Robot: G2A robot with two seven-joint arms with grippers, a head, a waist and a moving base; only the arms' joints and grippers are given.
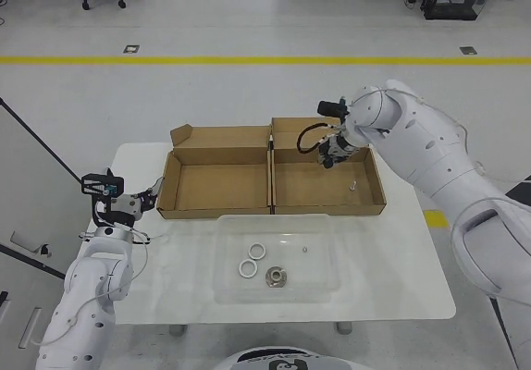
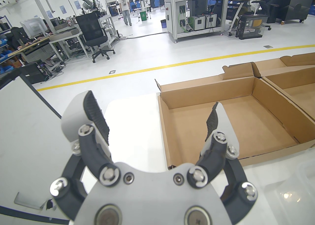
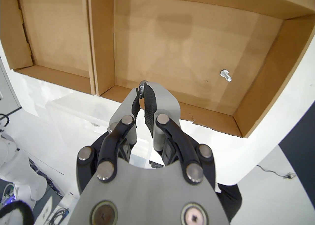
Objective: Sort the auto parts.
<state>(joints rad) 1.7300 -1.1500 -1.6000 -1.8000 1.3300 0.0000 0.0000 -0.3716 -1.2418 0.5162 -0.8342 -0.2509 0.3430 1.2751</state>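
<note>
While the right hand [image 3: 142, 92] pinched a threaded bolt [image 3: 140, 87] above the right box [image 3: 172, 39], the left hand [image 2: 152, 103] hung open

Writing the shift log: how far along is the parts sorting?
Done: one bolt lies in the right box. In hand: the right gripper holds a threaded part above that box. Remaining: two white rings, a metal flange and a small piece wait in the clear tray.
</note>
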